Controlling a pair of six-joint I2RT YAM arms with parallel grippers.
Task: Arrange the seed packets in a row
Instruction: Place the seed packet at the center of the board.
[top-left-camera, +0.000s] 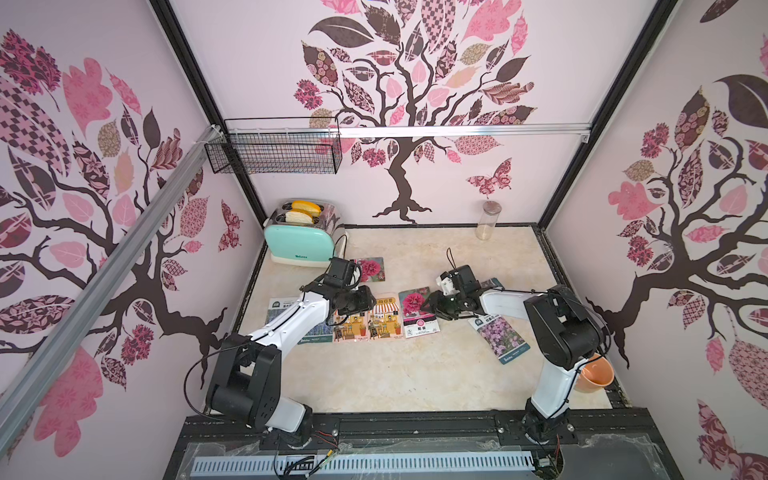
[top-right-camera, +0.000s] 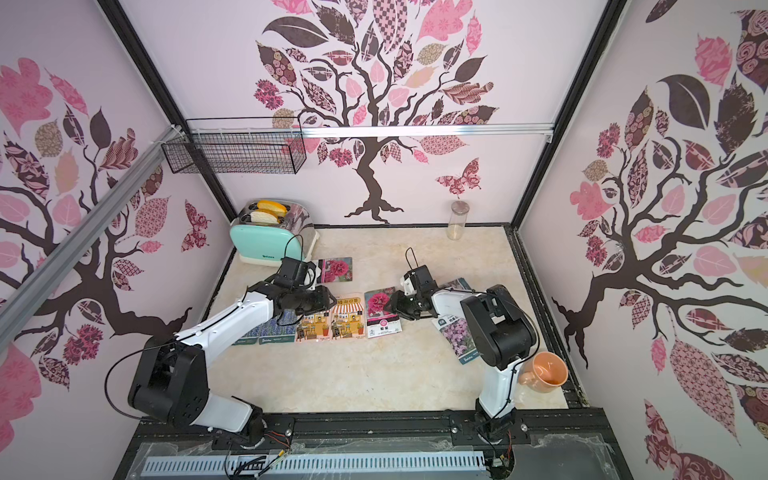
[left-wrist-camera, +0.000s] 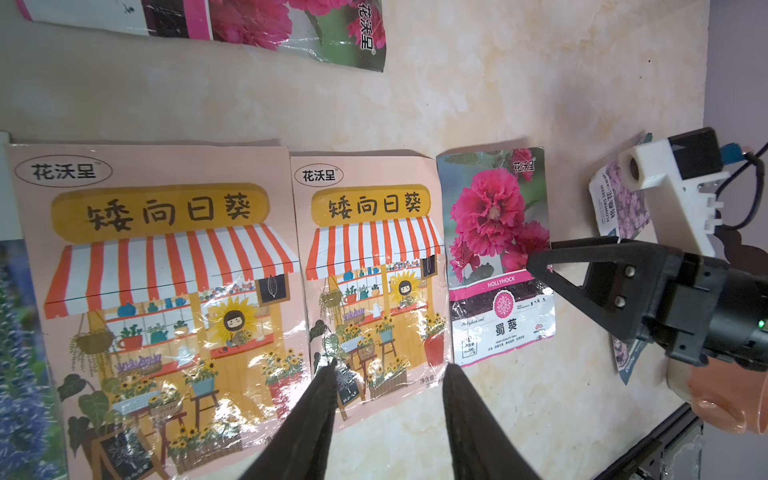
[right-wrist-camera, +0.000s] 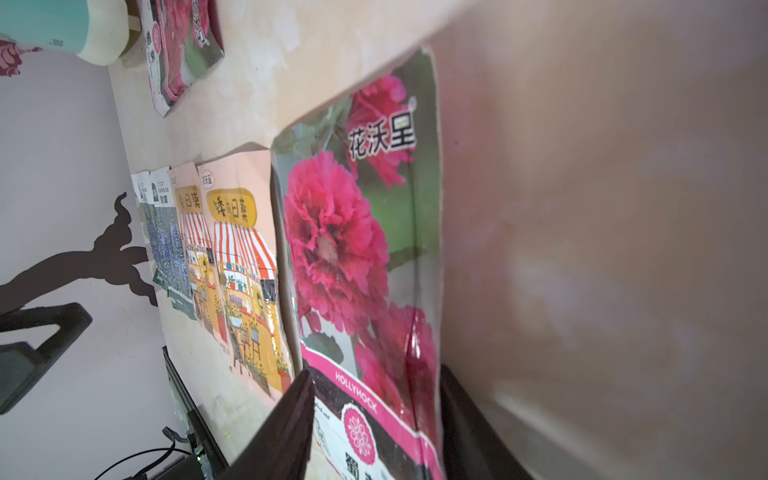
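A row of seed packets lies mid-table: two blue lavender ones (top-left-camera: 282, 309), two orange shop ones (top-left-camera: 351, 326) (top-left-camera: 384, 318), then a magenta bloom packet (top-left-camera: 417, 316). My right gripper (right-wrist-camera: 376, 372) stands open at that magenta packet (right-wrist-camera: 353, 249), which lies flat, a finger on each side of its lower part. My left gripper (left-wrist-camera: 391, 365) hovers open over the bottom edge of the orange packets (left-wrist-camera: 374, 270) and holds nothing. A second magenta packet (top-left-camera: 370, 269) lies behind the row. A lilac packet (top-left-camera: 498, 336) lies askew at the right, another (top-left-camera: 494, 284) is partly hidden under the right arm.
A mint toaster (top-left-camera: 301, 241) with bread stands at the back left, with a wire basket (top-left-camera: 274, 145) on the wall above it. A glass jar (top-left-camera: 489, 220) is at the back right. An orange cup (top-left-camera: 594, 374) sits by the right arm's base.
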